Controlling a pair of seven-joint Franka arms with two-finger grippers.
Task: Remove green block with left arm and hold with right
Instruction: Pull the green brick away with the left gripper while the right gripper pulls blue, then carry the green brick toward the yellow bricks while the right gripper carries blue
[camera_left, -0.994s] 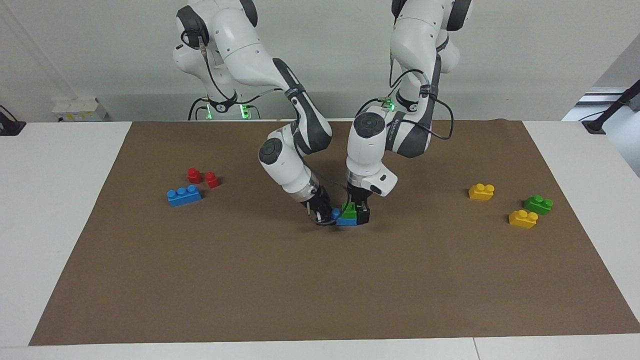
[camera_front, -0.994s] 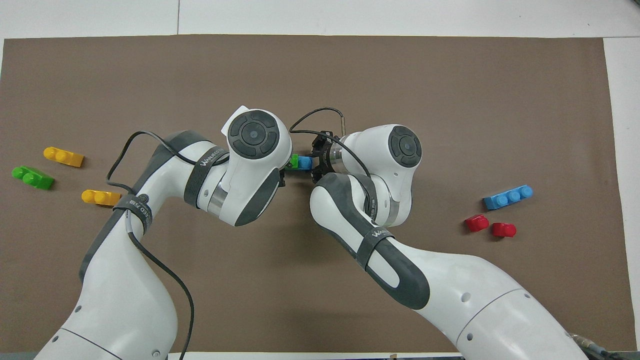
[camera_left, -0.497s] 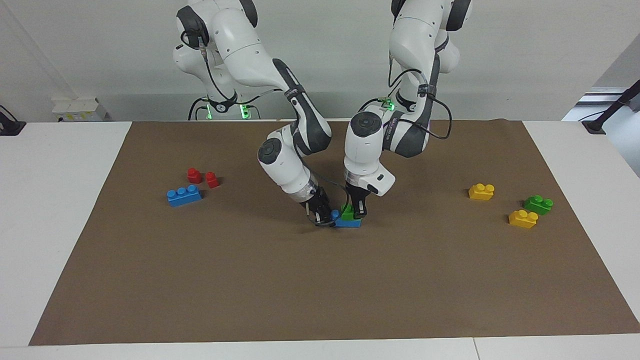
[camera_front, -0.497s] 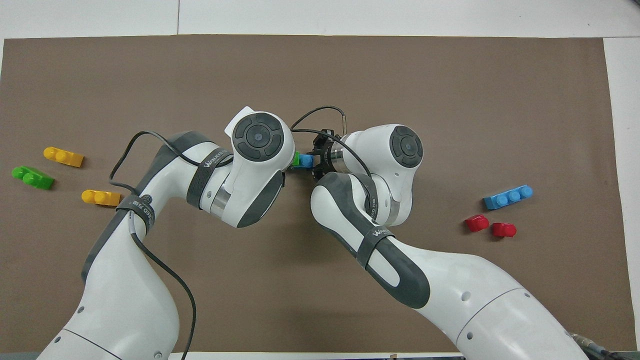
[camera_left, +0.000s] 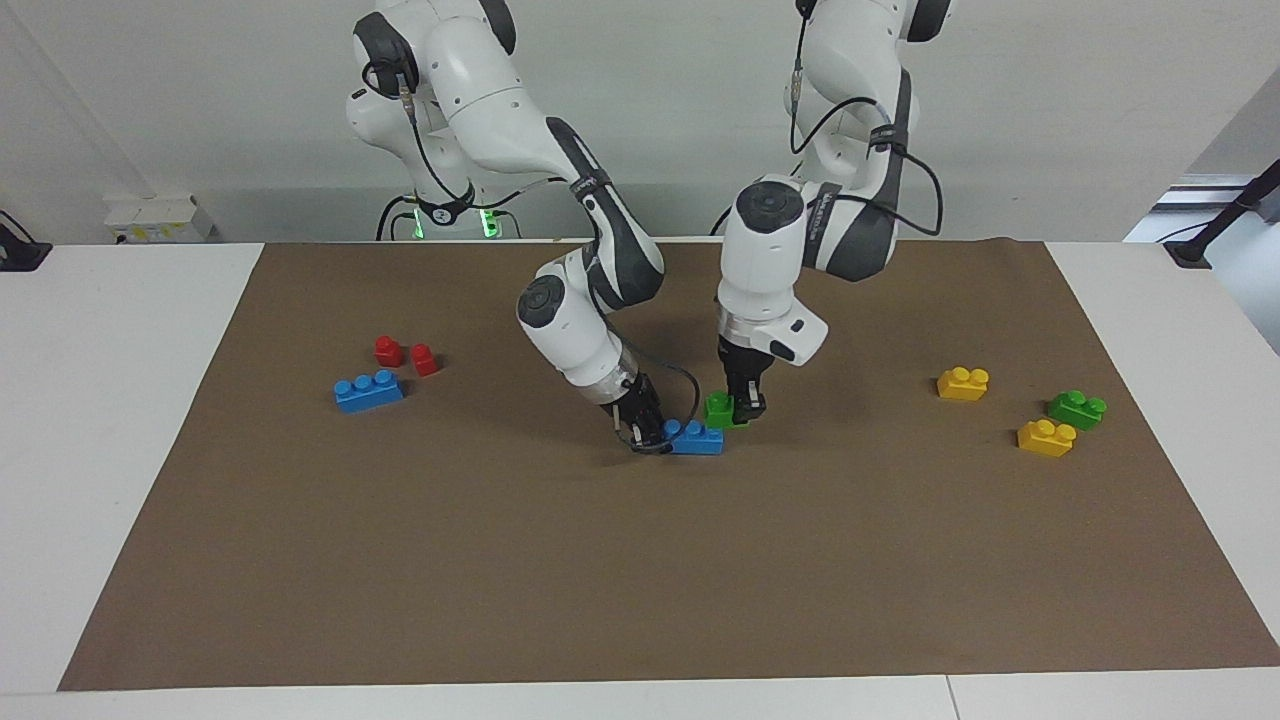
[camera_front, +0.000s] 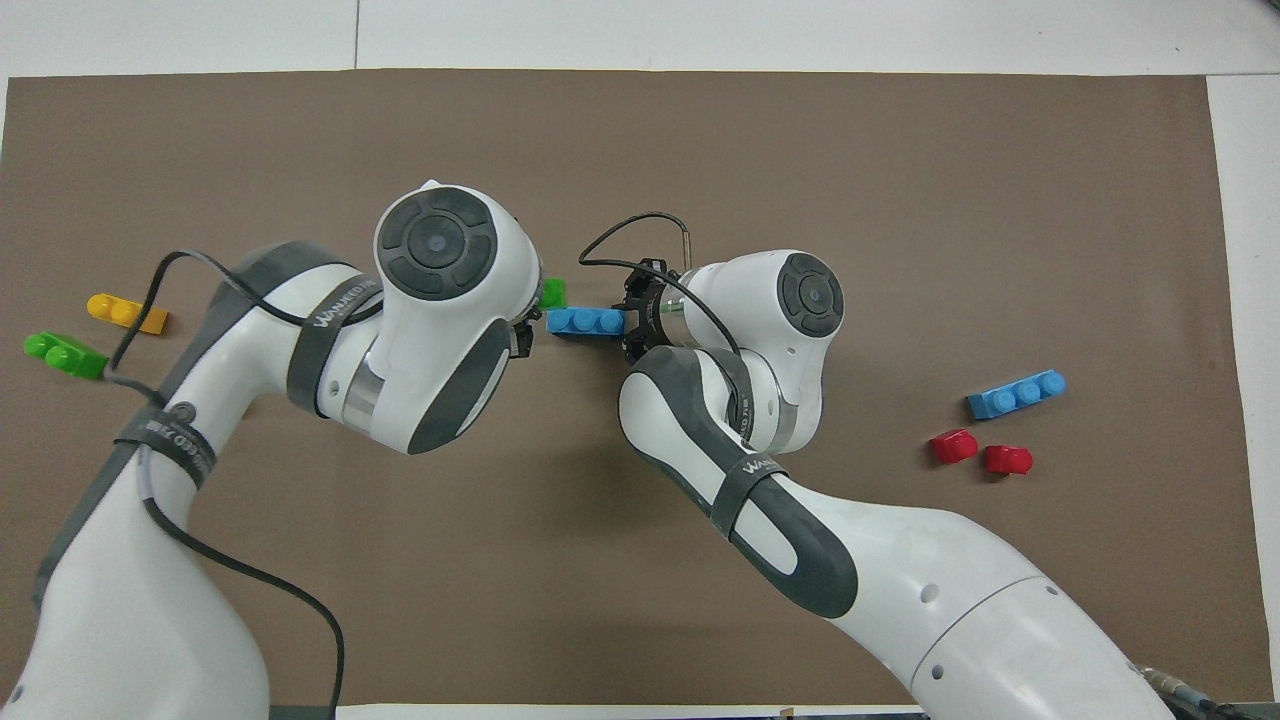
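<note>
The green block (camera_left: 719, 410) is in my left gripper (camera_left: 745, 406), which is shut on it and holds it well above the mat, apart from the blue brick (camera_left: 696, 438) it sat on. In the overhead view the green block (camera_front: 552, 293) peeks out from under the left wrist, beside the blue brick (camera_front: 585, 321). My right gripper (camera_left: 645, 432) is shut on the end of the blue brick and holds it down on the brown mat (camera_left: 640, 560). It also shows in the overhead view (camera_front: 630, 325).
Toward the left arm's end lie two yellow bricks (camera_left: 963, 383) (camera_left: 1046, 437) and another green brick (camera_left: 1077, 408). Toward the right arm's end lie a blue three-stud brick (camera_left: 368, 390) and two red pieces (camera_left: 388, 350) (camera_left: 424, 359).
My left gripper has pulled the green block off the blue brick and moved it up and toward the left arm's end. The right gripper and the blue brick have stayed put.
</note>
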